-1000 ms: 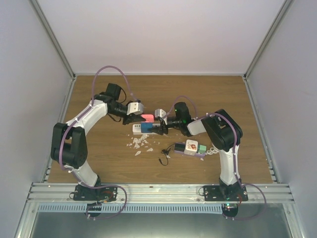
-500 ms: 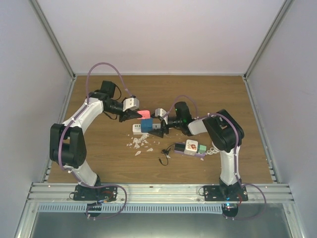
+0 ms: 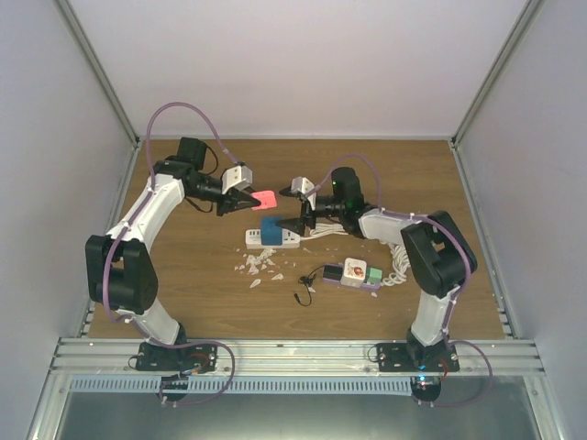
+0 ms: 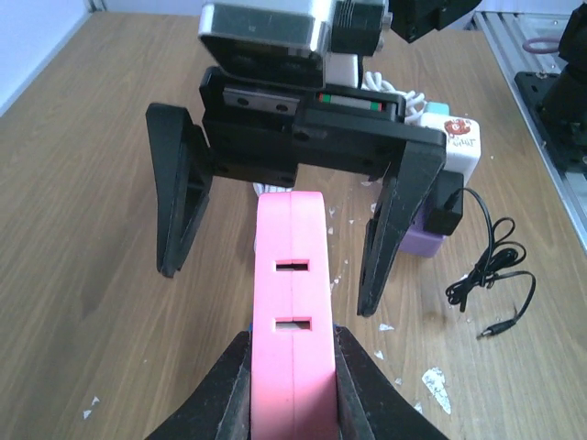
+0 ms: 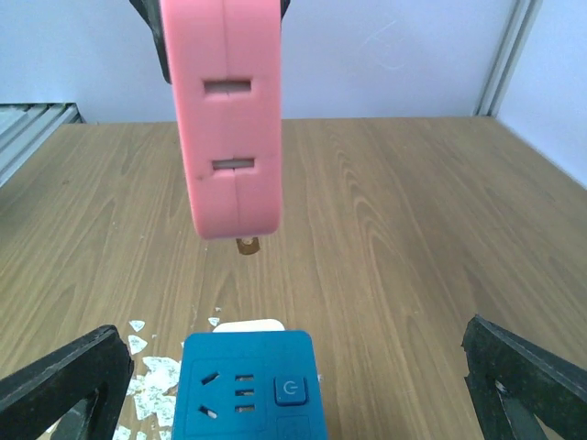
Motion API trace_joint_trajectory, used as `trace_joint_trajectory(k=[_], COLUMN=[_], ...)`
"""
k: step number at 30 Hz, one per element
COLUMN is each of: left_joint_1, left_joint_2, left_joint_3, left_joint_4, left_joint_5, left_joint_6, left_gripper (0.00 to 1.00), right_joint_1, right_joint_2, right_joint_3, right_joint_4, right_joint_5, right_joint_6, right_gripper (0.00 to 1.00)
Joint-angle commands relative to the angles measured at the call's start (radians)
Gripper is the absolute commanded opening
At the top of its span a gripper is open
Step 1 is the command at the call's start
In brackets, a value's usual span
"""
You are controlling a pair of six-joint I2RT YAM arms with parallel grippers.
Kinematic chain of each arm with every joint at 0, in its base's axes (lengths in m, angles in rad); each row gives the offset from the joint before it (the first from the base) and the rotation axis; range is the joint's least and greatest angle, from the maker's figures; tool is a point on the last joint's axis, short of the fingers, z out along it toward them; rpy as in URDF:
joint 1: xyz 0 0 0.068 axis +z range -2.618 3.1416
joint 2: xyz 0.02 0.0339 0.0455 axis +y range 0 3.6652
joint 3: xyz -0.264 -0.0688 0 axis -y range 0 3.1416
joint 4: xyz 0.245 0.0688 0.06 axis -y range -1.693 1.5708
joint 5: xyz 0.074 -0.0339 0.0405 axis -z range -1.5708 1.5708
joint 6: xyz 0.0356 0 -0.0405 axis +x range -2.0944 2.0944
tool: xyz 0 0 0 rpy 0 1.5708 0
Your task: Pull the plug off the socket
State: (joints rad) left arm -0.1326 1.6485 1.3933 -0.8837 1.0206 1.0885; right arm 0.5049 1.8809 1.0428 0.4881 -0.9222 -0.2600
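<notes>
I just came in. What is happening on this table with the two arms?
The left gripper is shut on the pink plug and holds it in the air, clear of the blue socket that sits on the table. So the plug is already off the socket. The right gripper faces the socket from the other side with its jaws wide open, holding nothing.

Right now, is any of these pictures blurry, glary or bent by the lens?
Top external view: even, soft light, only faint shadows on the table, walls look splayed outward. Left wrist view: the pink plug is sharp, no glare. Right wrist view: plug and blue socket crisp, dark jaws cut off at the corners.
</notes>
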Motion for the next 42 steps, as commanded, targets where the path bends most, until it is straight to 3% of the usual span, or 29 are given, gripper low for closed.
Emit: trace_joint_trajectory(k=[1,7,15,32,36,38,42], left_joint_1=[0.008,0.003,-0.046,-0.077,-0.078,-0.077,-0.064], left_joint_2=[-0.029,-0.032,-0.046,-0.077,-0.078,-0.078,-0.083], left_joint_3=[0.032,0.03,-0.007,-0.059,-0.063,-0.066,-0.078], left_joint_4=[-0.031,-0.03,0.013,0.076,0.078,0.08,0.104], left_joint_5=[0.049,0.061,0.069,0.023,0.017,0.016,-0.007], left_joint_6=[-0.021,-0.025,-0.039,-0.042,-0.039,-0.038,-0.062], left_gripper=[0.14,0.14,0.15,0.15,0.16,0.18,0.33], right_joint_1=[-0.025,-0.043,-0.029,-0.005,-0.004,-0.004,-0.005], right_joint_2=[-0.085,-0.143,-0.164,-0.14,-0.108,-0.095,-0.088], right_joint_3=[0.017,0.114,0.194,0.241,0.286,0.308,0.326], right_joint_4=[-0.128,-0.354,-0.476,-0.483,-0.554,-0.584,-0.606], right_joint_5=[-0.01,-0.084,-0.142,-0.177,-0.181,-0.185,-0.182], right_joint_6=[-0.023,-0.117,-0.141,-0.098,-0.105,-0.111,-0.097], right_gripper=[1.0,0.99,0.85,0.31,0.16,0.1,0.02])
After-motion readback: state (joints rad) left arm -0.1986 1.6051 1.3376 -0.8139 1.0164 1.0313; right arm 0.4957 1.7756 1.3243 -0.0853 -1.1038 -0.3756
